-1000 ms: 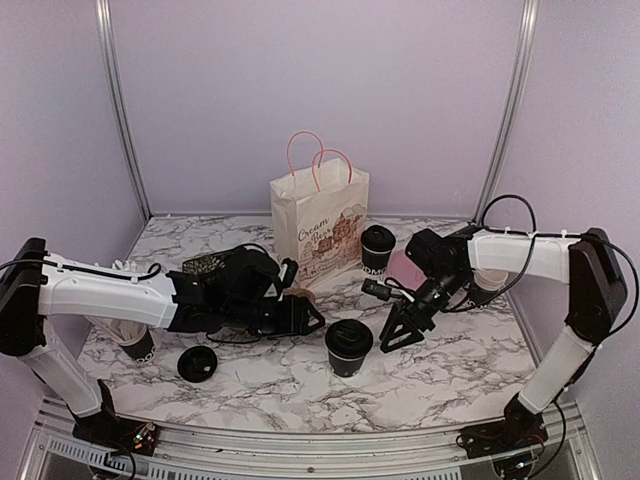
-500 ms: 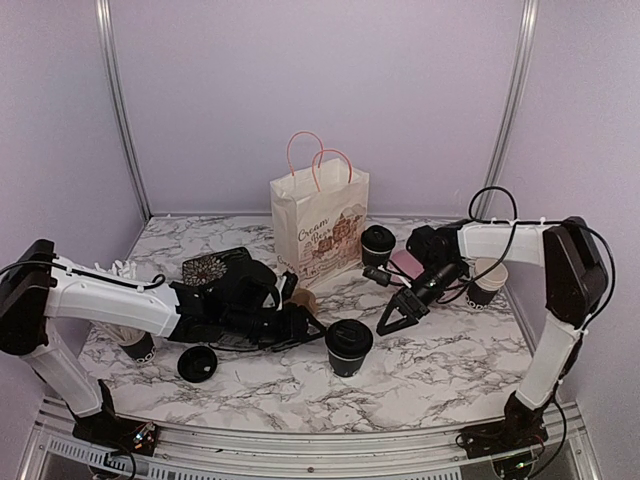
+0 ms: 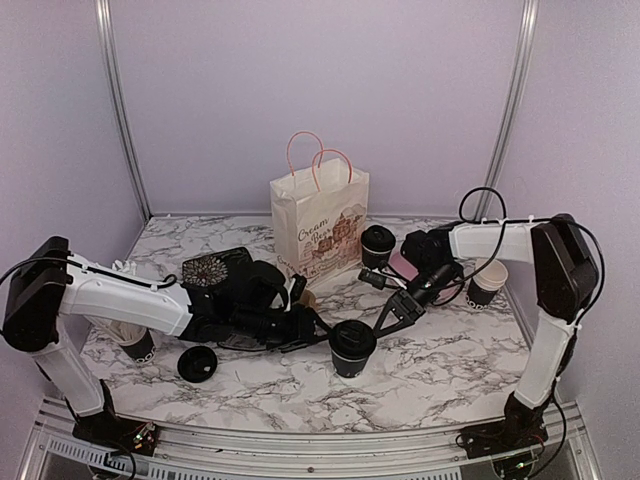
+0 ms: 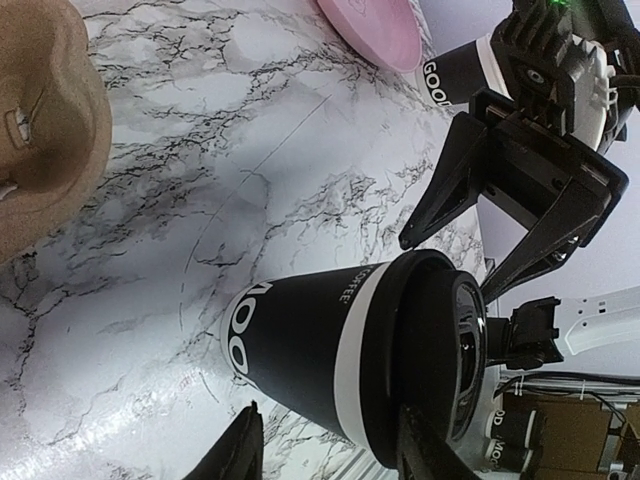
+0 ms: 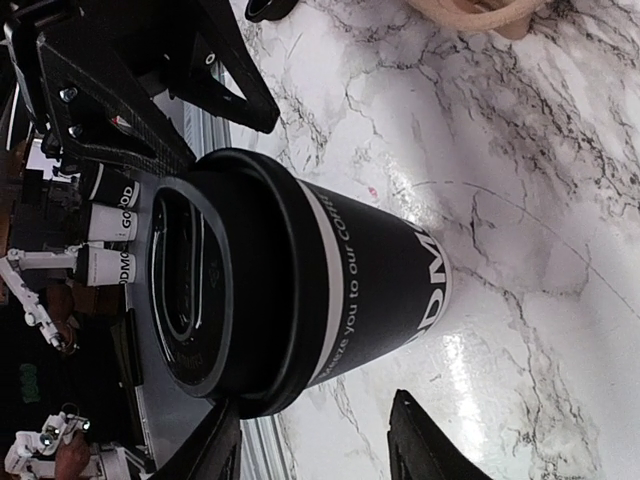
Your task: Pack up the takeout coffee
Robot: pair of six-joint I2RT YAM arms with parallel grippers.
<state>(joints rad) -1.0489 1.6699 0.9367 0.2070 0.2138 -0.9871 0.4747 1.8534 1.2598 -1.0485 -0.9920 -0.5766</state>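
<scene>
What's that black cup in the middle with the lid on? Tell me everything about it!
It's a small black paper cup with white lettering on its side and a thin white band just under its round black plastic lid, which is on. It stands upright on the marble table, near the front. The left claw and the right claw, both open, point at it from either side. I can't tell if either one touches it.

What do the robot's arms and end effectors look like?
The left arm and right arm have white tubular links with black joints. A thin black cable loops above the right one. The left end effector and right end effector are black, each with two angular fingers.
</scene>
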